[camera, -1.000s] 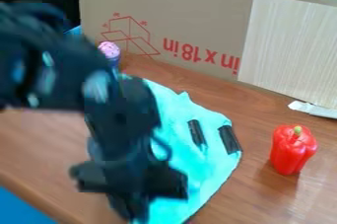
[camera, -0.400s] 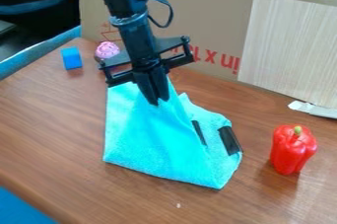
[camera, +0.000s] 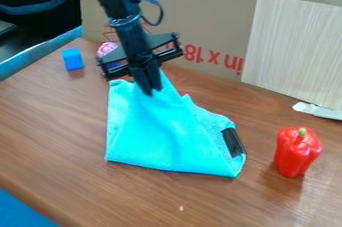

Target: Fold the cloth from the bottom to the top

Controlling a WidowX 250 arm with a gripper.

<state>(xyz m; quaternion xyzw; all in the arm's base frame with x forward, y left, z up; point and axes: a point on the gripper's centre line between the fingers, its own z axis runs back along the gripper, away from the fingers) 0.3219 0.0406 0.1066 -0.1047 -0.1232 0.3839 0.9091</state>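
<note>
Gripper (camera: 148, 91) upper ctr-left, fingers nearly together, cloth (camera: 160, 136) pinched btwn them. Vs prev frame, it's shifted slightly up & L; cloth's bottom edge has risen, its low corner now a bit R & higher, and the fold has slid over the inner dark strip, leaving the outer dark strip (camera: 233, 142) in sight at cloth's R edge. Cloth lies ctr on counter (camera: 53, 131), peak pulled up at fingertips. Exact pinch pt hidden by fingers; pink thing (camera: 106, 48) partly behind gripper, hard to ID; arm cut off at top edge. Blue block (camera: 73, 59) upper L, red pepper (camera: 297, 151) R.
</note>
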